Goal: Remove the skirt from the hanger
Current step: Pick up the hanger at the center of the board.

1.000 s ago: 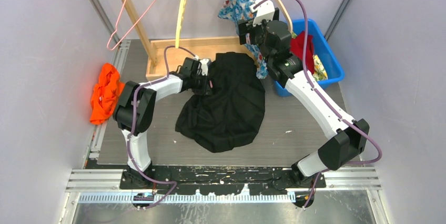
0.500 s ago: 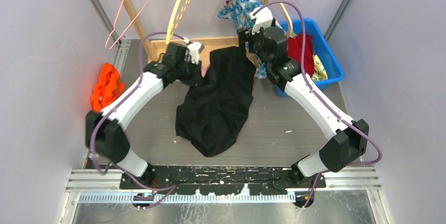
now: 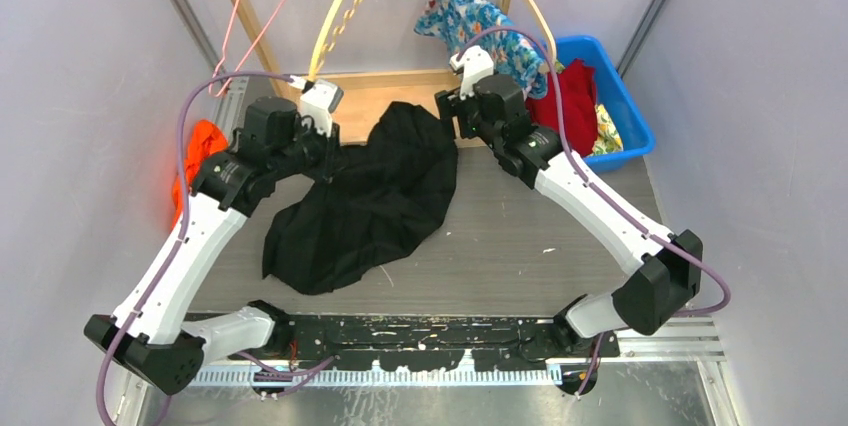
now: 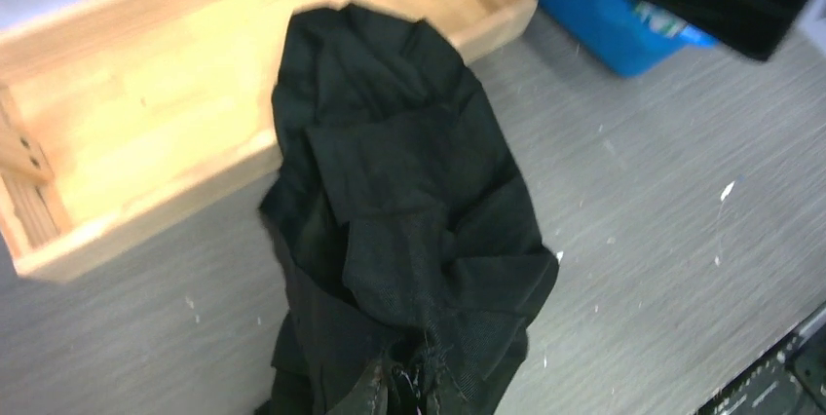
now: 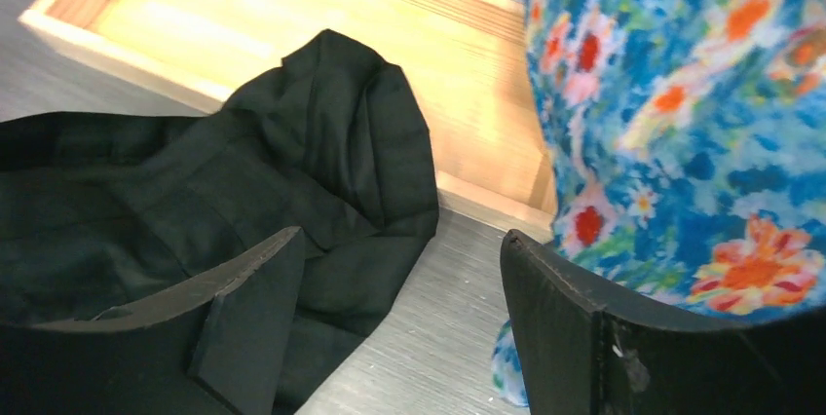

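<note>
The black skirt [image 3: 370, 196] lies crumpled on the grey table, its far end draped over the front lip of the wooden rack base [image 3: 400, 81]. My left gripper [image 3: 325, 151] is shut on the skirt's left edge; in the left wrist view the cloth [image 4: 409, 220] bunches into the closed fingertips [image 4: 375, 396]. My right gripper [image 3: 450, 106] is open and empty just right of the skirt's far end, which also shows in the right wrist view [image 5: 321, 142]. A yellow hanger [image 3: 340, 16] hangs bare above the rack.
A pink wire hanger [image 3: 250, 16] hangs at the back left. A floral garment [image 3: 470, 11] hangs on a wooden hanger by my right gripper. A blue bin [image 3: 620, 111] holding red cloth stands at the right. Orange cloth [image 3: 200, 151] lies at the left edge.
My left arm has pulled the skirt's left edge up and a little to the left. My right gripper has lowered and moved left.
</note>
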You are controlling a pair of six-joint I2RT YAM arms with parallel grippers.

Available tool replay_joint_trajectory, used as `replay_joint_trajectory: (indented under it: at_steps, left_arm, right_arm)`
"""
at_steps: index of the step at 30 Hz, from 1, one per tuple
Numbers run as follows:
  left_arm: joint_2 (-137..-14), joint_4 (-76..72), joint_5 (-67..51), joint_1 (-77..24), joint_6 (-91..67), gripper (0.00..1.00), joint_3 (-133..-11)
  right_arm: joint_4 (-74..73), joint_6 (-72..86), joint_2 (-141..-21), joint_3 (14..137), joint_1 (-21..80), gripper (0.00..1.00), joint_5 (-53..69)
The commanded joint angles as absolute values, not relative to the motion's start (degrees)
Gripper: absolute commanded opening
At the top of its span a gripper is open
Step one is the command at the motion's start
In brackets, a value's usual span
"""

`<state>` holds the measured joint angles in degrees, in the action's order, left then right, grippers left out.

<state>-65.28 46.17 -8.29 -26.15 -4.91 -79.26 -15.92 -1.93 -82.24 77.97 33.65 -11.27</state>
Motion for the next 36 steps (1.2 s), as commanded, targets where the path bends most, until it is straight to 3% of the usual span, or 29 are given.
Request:
replay_joint_trajectory:
  at_steps: [1, 8, 10, 12, 15, 23, 26, 27, 28, 29, 36]
  left_arm:
    - [-63.53, 45.2, -6.8, -26.3, -4.14, 0.0, -74.6]
    - [-65.5, 40.64, -10.1, -26.28, -7.05, 0.0, -65.86]
    - [-65.63, 38.03, -10.24, -26.29, -8.22, 0.09, -61.47]
    - [-66.49, 37.01, -11.15, -26.29, -9.13, 0.32, -58.49]
    - [-69.5, 36.56, -13.4, -26.35, -11.21, 0.37, -55.9]
    - [-79.29, 34.81, -9.05, -26.41, -13.82, 0.36, -50.92]
    - [-79.24, 35.02, -7.52, -26.41, -12.93, 0.41, -52.48]
    - [-79.62, 35.34, -7.19, -26.37, -12.42, 0.32, -53.3]
    - [-80.14, 36.08, -7.03, -26.39, -11.73, 0.09, -54.24]
    - [-80.55, 37.15, -7.26, -26.41, -11.02, 0.01, -55.74]
    - [-74.57, 45.61, -1.58, -26.55, -6.02, 0.0, -71.92]
  right_arm:
    - [-17.4, -4.04, -78.01, 81.03, 38.68, 0.79, -13.61]
    - [-17.38, -4.68, -76.45, 80.92, 40.84, 0.88, -14.88]
    - [-16.81, -4.67, -76.05, 80.81, 40.86, 0.93, -14.57]
    - [-16.7, -4.64, -76.17, 81.01, 40.82, 0.95, -14.57]
    - [-16.83, -5.12, -76.42, 80.92, 40.85, 0.95, -14.6]
    - [-15.74, -6.83, -76.74, 80.68, 40.81, 0.96, -15.49]
    - [-15.29, -7.66, -76.9, 80.4, 40.84, 0.96, -16.11]
    - [-14.85, -7.77, -77.02, 80.23, 40.85, 0.96, -16.16]
    - [-14.57, -7.89, -77.3, 80.14, 40.84, 0.96, -16.17]
    - [-14.31, -7.87, -77.66, 80.11, 40.79, 0.96, -16.22]
    - [-13.83, -7.23, -80.47, 81.35, 40.82, 0.93, -16.5]
